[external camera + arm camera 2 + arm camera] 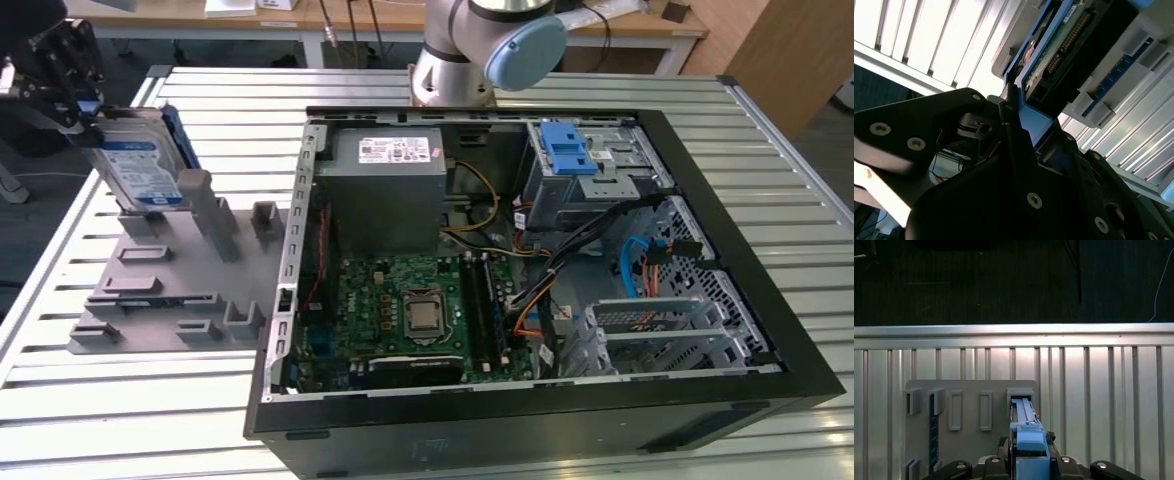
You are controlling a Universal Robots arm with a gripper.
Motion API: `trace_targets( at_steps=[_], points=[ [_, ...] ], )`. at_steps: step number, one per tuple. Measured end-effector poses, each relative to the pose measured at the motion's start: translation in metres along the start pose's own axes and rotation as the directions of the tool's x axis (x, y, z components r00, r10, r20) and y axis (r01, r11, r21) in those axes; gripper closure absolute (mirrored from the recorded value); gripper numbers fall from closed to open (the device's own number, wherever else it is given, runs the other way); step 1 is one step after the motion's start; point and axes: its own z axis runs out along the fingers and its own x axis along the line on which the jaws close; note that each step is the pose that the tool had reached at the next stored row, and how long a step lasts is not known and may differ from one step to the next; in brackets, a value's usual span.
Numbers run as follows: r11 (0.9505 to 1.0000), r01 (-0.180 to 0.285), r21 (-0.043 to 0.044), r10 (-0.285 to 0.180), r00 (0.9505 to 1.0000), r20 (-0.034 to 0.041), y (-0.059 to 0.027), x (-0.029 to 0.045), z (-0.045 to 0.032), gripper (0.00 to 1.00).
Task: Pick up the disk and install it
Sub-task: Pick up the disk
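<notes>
Blue-edged disk [140,165] upright in grey fixture [160,300], jaws on top edge.

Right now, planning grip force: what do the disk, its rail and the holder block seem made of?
The disk looks metal-cased: silver-grey, dull sheen, paper-like label. Its rail looks plastic: uniform blue, smooth. The holder block seems matte grey plastic, possibly printed.

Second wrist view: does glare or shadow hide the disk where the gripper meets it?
In the second wrist view the table slats glare white and the gripper is in deep shadow, as is the disk's broad side; in the exterior view the light is even.
</notes>
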Motion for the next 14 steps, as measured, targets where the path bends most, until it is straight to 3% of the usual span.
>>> trace_targets(
  at_steps=[14],
  points=[
    [1.0000, 0.000, -0.0001, 0.000, 1.0000, 0.0000, 0.0001, -0.0001, -0.0101, 0.64]
  ],
)
